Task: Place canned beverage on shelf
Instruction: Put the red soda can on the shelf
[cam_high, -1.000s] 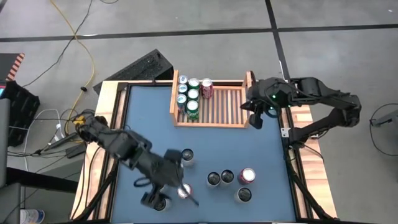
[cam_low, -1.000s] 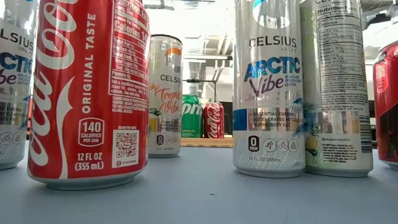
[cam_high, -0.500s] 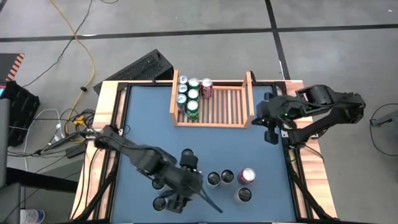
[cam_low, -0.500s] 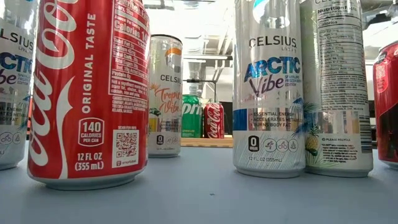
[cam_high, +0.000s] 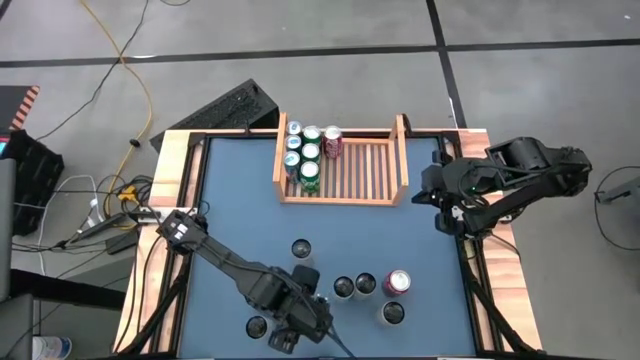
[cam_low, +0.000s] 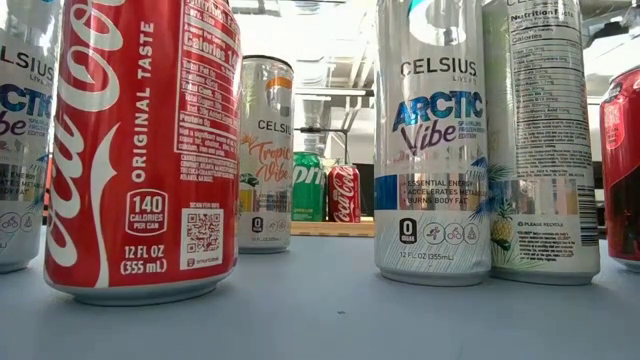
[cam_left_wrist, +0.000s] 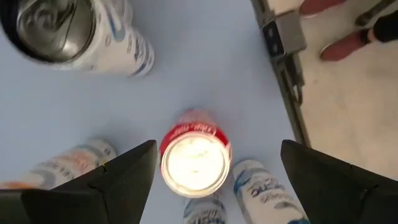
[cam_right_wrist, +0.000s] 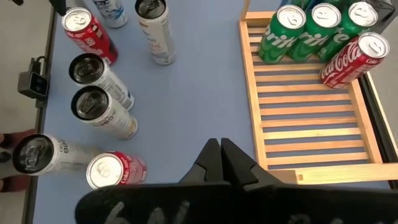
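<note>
Wide apart stood the fingers of the left gripper (cam_left_wrist: 211, 171), poised above a red cola can (cam_left_wrist: 195, 163) and holding nothing, among loose cans on the blue table (cam_high: 240, 200), well away from the shelf (cam_high: 343, 172). That shelf, the wooden rack at the table's far edge, carried green cans (cam_high: 309, 175) and one red can (cam_high: 333, 142) at one end. Beside the shelf's other end hung the right gripper (cam_right_wrist: 221, 163), pinched closed and empty.
</note>
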